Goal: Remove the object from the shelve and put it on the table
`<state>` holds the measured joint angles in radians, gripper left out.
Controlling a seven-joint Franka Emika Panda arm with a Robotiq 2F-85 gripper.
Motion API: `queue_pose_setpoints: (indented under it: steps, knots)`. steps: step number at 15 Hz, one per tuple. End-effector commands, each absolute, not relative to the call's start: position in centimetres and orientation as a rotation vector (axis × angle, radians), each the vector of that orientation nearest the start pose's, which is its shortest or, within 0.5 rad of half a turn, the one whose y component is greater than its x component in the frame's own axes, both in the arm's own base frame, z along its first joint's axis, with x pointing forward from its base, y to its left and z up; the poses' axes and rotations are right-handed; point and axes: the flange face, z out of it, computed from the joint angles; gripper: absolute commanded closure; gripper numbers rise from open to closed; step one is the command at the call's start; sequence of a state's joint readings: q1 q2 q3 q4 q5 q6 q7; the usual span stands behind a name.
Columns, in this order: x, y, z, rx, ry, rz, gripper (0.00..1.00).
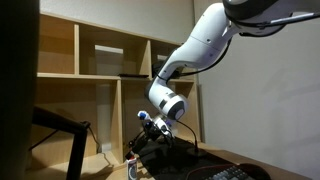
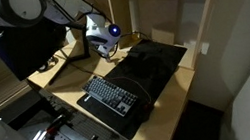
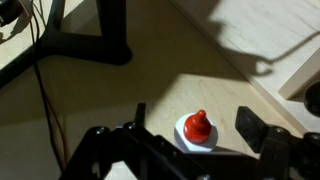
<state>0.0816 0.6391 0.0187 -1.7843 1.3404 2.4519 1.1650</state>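
Wrist view: up-left of the gripper [image 3: 192, 114] a black stand [image 3: 105, 42] rests on the table [image 3: 200, 50]. Between the spread fingers [image 3: 250, 125] — touching neither — the red-capped object [image 3: 198, 126] stands upright. Off the shelf [image 1: 100, 75], it looks placed squarely so it will not topple.

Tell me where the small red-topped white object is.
In the wrist view, the small red-topped white object sits on the pale wooden table, bottom centre, between the fingers of the open gripper.
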Motion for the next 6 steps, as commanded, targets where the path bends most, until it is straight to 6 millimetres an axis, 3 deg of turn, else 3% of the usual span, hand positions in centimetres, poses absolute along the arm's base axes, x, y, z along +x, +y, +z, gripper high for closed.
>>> queue_pose_setpoints:
  steps: [1,6]
  knots:
    - [64.96,6.46,19.78,-1.112,2.204,0.624,0.0]
    - [65.54,6.3,19.6,-1.083,2.238,0.619,0.0]
